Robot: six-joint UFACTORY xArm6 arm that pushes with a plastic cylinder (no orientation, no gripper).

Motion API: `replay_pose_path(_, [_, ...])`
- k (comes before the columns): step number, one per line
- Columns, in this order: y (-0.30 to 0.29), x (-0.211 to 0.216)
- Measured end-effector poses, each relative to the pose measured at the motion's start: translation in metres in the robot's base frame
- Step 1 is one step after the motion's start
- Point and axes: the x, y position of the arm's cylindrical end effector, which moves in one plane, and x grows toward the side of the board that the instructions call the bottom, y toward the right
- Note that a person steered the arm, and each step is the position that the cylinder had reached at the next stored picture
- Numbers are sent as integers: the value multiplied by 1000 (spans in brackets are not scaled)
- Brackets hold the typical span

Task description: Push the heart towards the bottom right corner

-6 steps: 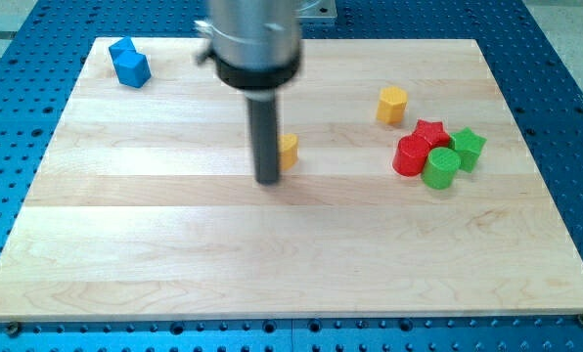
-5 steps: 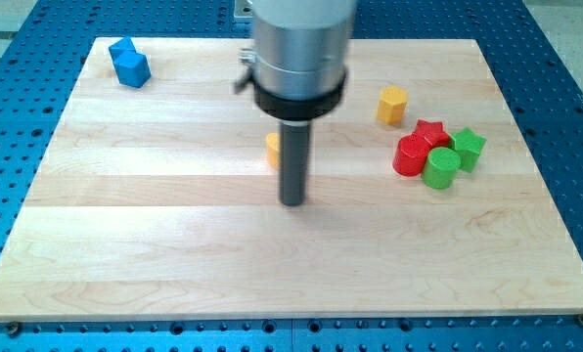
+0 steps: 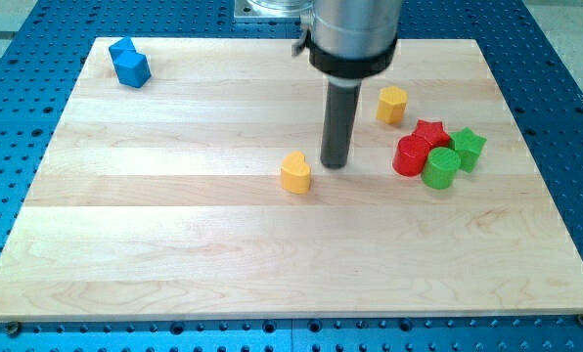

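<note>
A yellow heart block [image 3: 295, 173] lies near the middle of the wooden board [image 3: 174, 235]. My tip [image 3: 335, 161] touches the board just to the right of the heart and slightly above it, a small gap apart from it. The rod rises from there to the arm's grey body at the view's top.
A yellow hexagon block [image 3: 392, 104] lies up and right of my tip. A red star [image 3: 429, 131], a red cylinder [image 3: 410, 156], a green cylinder [image 3: 440, 168] and a green star [image 3: 467, 147] cluster at the right. A blue block [image 3: 130, 64] sits at the top left corner.
My tip has swung from the heart's left, past its lower side, to its right. The heart has shifted a little down and to the right.
</note>
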Motion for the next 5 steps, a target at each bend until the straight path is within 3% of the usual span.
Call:
replay_pose_path(1, [-6, -25])
replay_pose_path(4, [-83, 32])
replay_pose_path(5, [6, 94])
